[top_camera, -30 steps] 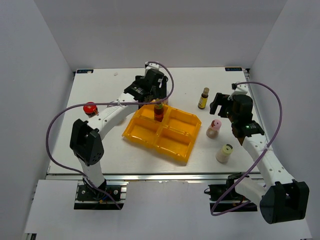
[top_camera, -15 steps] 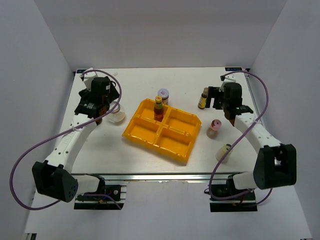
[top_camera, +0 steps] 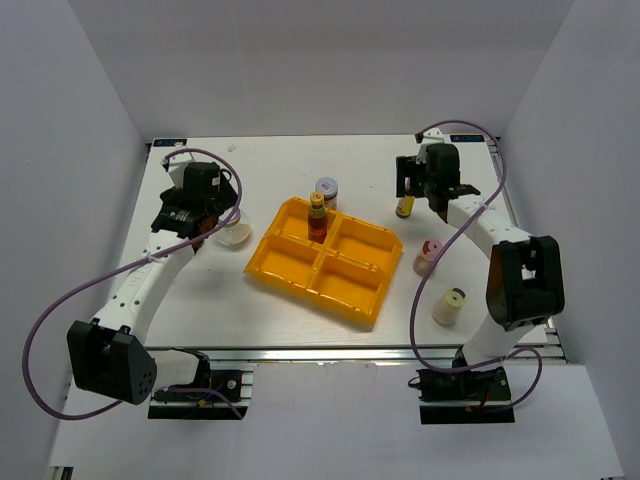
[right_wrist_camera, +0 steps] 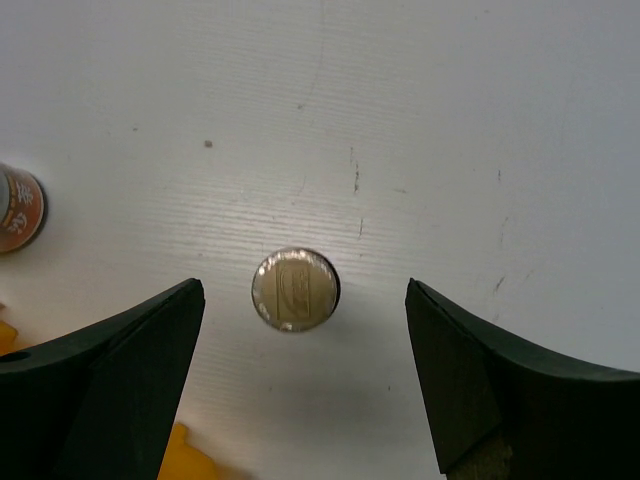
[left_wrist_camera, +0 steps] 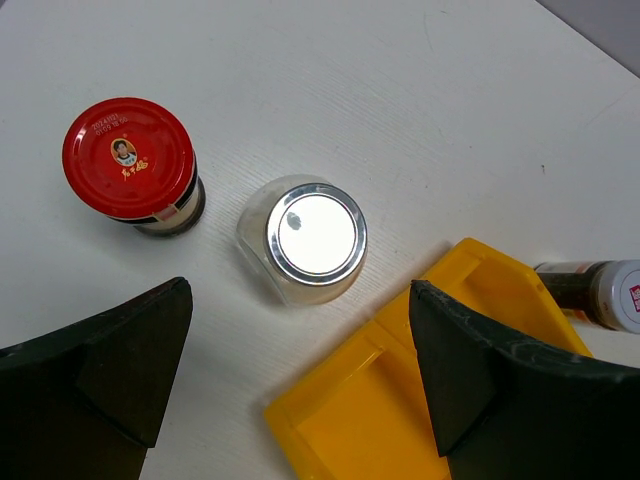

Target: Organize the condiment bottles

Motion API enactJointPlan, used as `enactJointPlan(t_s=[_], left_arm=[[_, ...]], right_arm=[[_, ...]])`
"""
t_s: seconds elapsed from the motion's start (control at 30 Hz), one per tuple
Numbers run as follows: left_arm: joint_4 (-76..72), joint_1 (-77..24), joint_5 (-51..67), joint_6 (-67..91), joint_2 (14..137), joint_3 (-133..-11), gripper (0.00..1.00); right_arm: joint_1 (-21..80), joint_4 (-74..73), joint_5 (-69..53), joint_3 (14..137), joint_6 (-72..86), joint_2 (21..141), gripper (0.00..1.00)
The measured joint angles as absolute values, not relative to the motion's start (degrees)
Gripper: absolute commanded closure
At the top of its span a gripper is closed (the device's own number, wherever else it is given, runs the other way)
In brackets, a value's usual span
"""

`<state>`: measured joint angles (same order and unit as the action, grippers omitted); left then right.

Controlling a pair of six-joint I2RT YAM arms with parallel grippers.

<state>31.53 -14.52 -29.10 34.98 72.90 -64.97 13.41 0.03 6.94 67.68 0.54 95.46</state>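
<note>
My left gripper (top_camera: 214,212) (left_wrist_camera: 300,305) is open above a clear glass jar (left_wrist_camera: 312,232) (top_camera: 236,233) with white contents. A red-capped jar (left_wrist_camera: 128,160) stands just left of it, apart. My right gripper (top_camera: 413,188) (right_wrist_camera: 305,290) is open, straddling a slim brown bottle (right_wrist_camera: 295,290) (top_camera: 405,205) from above. A slim red bottle (top_camera: 317,218) stands in the back compartment of the yellow tray (top_camera: 300,262). A silver-lidded jar (top_camera: 326,188) (right_wrist_camera: 18,222) stands behind the tray. A pink-capped bottle (top_camera: 428,257) and a pale-yellow-capped bottle (top_camera: 449,305) stand right of the tray.
The yellow tray's corner (left_wrist_camera: 400,400) lies under my left gripper's right finger (left_wrist_camera: 480,380). The other three tray compartments hold nothing. White walls enclose the table on three sides.
My left gripper has swung left to the clear jar. My right gripper has moved back over the slim brown bottle.
</note>
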Motion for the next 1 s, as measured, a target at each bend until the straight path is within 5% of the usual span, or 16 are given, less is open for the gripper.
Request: enactJointPlan(t_s=[0.57, 0.77, 1.0], left_arm=[[30.7, -13.2, -28.1, 34.9, 72.9, -64.2, 0.02], [30.7, -13.1, -27.8, 34.9, 72.9, -64.2, 0.02], [30.6, -12.9, -27.8, 34.8, 72.9, -64.2, 0.02]], right_arm=[[13.4, -6.9, 9.8, 78.5, 2.4, 102.8, 0.34], [13.4, -8.5, 10.9, 80.6, 2.8, 104.7, 0.50], [13.6, -9.8, 11.4, 80.9, 3.3, 105.1, 0.83]])
